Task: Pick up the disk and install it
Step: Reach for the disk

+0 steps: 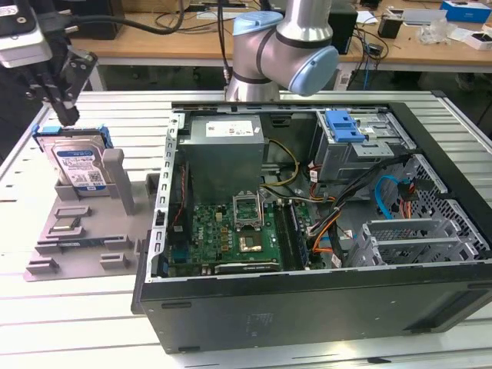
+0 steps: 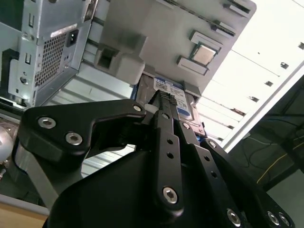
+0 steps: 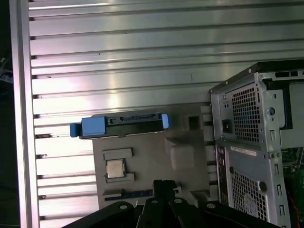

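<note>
You are working in a robotics lab or workshop; a robot arm (image 1: 284, 46) stands at a slatted aluminium table (image 1: 77, 330) bearing an opened computer case (image 1: 307, 307); on the far side, wooden benches (image 1: 154, 48) carry loose cables (image 1: 165, 17) and small boxes (image 1: 465, 9).

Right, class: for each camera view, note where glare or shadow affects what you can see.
First wrist view: white glare patches on the ribbed silver metal table. Second wrist view: that table burns out to white. Exterior view: the open black computer case is darker inside than the table.

The black hand (image 2: 160, 101) hangs close to the disk (image 2: 181, 107) in its grey holder (image 2: 156, 33).
</note>
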Motion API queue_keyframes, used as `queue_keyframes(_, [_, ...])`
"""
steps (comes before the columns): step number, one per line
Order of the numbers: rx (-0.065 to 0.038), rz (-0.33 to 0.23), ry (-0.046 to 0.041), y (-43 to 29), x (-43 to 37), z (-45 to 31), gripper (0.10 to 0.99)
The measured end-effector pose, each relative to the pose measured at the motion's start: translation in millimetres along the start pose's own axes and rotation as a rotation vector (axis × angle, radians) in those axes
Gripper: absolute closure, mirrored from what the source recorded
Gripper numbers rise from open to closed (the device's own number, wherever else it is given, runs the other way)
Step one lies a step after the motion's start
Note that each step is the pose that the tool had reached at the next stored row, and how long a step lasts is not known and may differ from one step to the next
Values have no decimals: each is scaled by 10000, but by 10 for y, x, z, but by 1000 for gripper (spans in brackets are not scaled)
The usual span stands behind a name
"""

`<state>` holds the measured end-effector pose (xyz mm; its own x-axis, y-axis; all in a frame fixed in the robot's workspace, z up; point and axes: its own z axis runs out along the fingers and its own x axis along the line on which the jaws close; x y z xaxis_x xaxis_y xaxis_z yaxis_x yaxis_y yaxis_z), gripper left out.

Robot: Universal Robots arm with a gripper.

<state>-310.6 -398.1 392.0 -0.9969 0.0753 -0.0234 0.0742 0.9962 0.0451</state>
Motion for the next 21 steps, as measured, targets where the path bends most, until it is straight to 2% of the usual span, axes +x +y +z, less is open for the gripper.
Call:
queue_keyframes(5, [1, 1, 0, 9, 181, 1, 980])
queue_keyframes(7, [2, -1, 1, 26, 301, 4, 980])
queue_keyframes(9, [3, 1, 0, 45, 366, 7, 980])
queue_keyframes(14, [7, 1, -1, 157, 551, 23, 980])
queue_keyframes(16, [9, 0, 1, 168, 605, 25, 980])
queue_keyframes(21, [8, 0, 0, 168, 614, 26, 980])
